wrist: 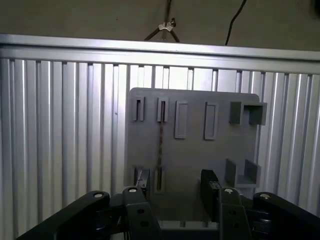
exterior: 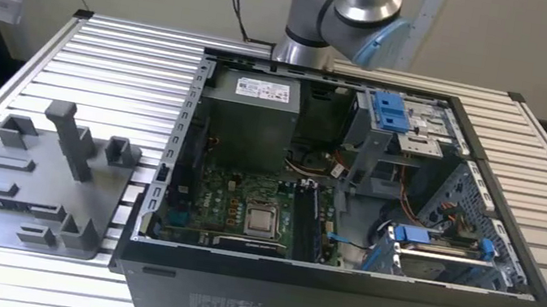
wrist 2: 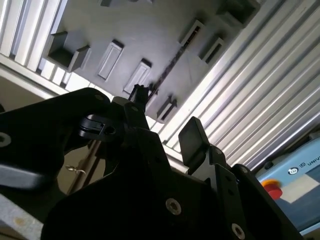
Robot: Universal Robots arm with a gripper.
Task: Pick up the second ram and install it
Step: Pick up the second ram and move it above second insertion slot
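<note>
The second ram (wrist: 161, 142) stands on edge in a slot of the grey tray (wrist: 192, 155), a thin dark strip seen from above in the first wrist view. In the second wrist view the ram (wrist 2: 172, 62) is a slim dark line across the tray (wrist 2: 150, 30). My gripper (wrist: 175, 187) hovers well above the tray, open, with nothing between its black fingers (wrist: 209, 182). The ram lies closer to one finger than to the middle of the gap. My gripper (wrist 2: 167, 117) also looks open in the second wrist view.
In the exterior view the tray (exterior: 29, 172) with upright posts sits on the slatted table (exterior: 112, 62) at the exterior view's left. The open computer case (exterior: 352, 215) with its motherboard (exterior: 243, 206) takes up the middle. The arm's base (exterior: 340, 16) stands behind it.
</note>
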